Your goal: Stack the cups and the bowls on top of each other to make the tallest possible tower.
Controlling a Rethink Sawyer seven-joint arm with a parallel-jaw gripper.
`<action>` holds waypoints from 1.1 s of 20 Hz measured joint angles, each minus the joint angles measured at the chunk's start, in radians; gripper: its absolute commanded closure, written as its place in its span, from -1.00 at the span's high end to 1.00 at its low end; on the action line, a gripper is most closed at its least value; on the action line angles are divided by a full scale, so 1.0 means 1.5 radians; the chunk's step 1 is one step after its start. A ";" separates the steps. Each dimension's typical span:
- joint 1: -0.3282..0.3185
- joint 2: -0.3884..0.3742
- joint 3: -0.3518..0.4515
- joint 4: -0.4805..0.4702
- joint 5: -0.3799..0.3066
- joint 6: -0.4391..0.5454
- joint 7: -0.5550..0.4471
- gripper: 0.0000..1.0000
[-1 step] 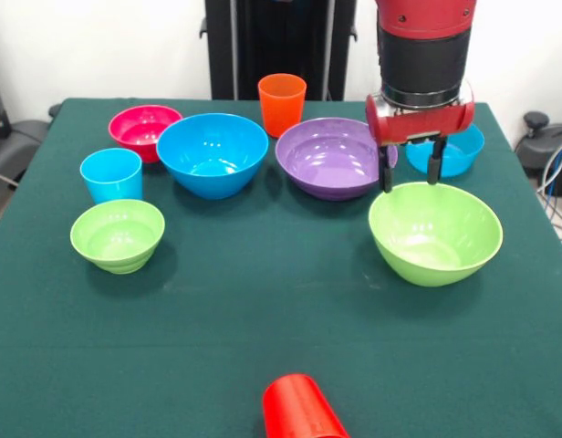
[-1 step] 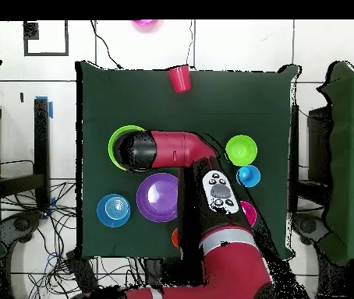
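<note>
1. Gripper [image 1: 410,172] hangs w/ fingers apart, nothing between them. Tips sit just above the far rim of the large lime green bowl [image 1: 435,234]. In the front view one finger looks just outside the rim, the other over it; can't tell if either touches.
2. Key relation: the bowl lies directly below the gripper and slightly toward the camera. It's round, so no long axis; what matters is the rim wall lining up between the fingers. My read: a short straight drop would straddle that rim for a pinch.
3. Overhead view agrees: the arm's wrist covers most of the bowl, only a green crescent [image 2: 118,143] shows.
4. Behind the gripper and to its side, close by: purple bowl [image 1: 334,157]. On the other side, partly hidden by the gripper body: small blue bowl [image 1: 456,151].
5. Further off past the purple bowl: large blue bowl [image 1: 212,152], orange cup [image 1: 282,103], pink bowl [image 1: 144,128], light blue cup [image 1: 111,174], small lime green bowl [image 1: 118,234].
6. Red cup [image 1: 300,409] lies on its side, well apart, toward the camera.
7. No tower yet; every piece sits alone on the green table [image 1: 263,310]. Judgement: task at its start.
</note>
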 measured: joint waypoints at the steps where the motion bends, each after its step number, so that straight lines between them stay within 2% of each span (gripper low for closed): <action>1: 0.000 0.002 -0.002 0.000 0.000 -0.001 0.000 1.00; 12: -0.018 0.054 -0.018 -0.002 -0.045 -0.022 0.000 1.00; 22: -0.051 0.087 -0.014 -0.003 -0.055 -0.056 0.000 1.00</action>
